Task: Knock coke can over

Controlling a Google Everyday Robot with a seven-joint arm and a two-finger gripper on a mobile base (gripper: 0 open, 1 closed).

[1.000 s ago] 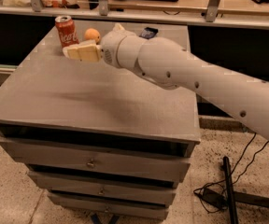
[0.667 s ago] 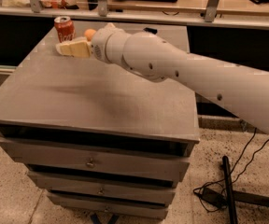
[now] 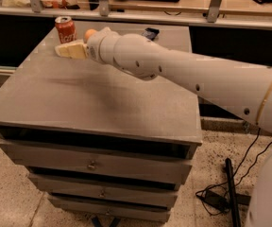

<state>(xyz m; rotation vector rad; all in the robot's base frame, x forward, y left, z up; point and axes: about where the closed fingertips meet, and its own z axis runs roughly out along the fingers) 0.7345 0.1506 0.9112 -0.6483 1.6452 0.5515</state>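
Observation:
The red coke can [image 3: 65, 29] with white lettering and a silver top stands upright at the far left corner of the grey cabinet top [image 3: 103, 93]. My gripper [image 3: 65, 50], with cream-coloured fingers, reaches in from the right and sits just in front of the can, at the height of its upper part. The white arm stretches across the cabinet top behind it.
An orange fruit [image 3: 89, 33] shows just behind my wrist, right of the can. A flat dark packet [image 3: 150, 33] lies near the far edge. The cabinet has drawers below. A glass-fronted counter runs behind it. Black cables lie on the floor at the right.
My gripper has moved left and farther back across the cabinet top, closing in on the coke can. The can still stands upright in the same spot.

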